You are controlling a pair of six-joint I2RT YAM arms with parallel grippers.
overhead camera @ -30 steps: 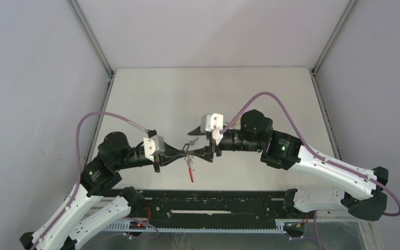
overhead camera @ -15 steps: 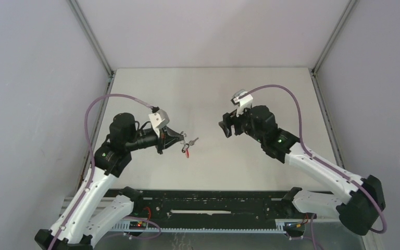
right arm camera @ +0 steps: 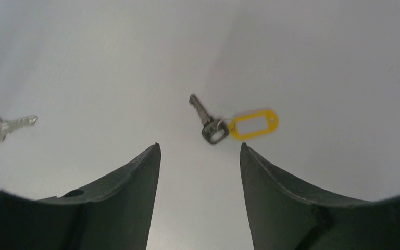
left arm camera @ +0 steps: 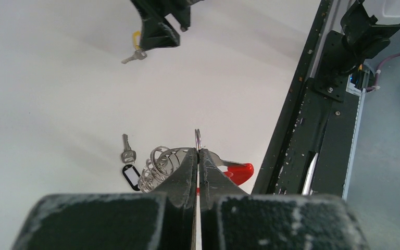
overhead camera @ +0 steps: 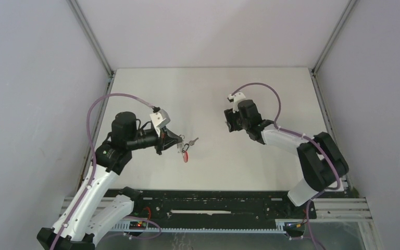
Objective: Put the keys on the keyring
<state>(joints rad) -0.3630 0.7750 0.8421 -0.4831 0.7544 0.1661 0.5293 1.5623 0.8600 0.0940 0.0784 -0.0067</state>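
Silver wire ring of the keyring (left arm camera: 159,164) pinched in left hand (left arm camera: 198,152); right hand (right arm camera: 199,147) agape.

Robot lab enclosure, plain grey walls (overhead camera: 31,78), white table (overhead camera: 208,88), aluminium rails (overhead camera: 90,37)

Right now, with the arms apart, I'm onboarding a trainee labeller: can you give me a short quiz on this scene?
1. True or false: the left gripper is shut on the keyring.
2. The right gripper is: A) open, pointing at the yellow-tag key; B) shut on it; C) holding the keyring.
3. Fill in: the key lying beside the keyring has a ____ tag.
Key: 1 true; 2 A; 3 black.
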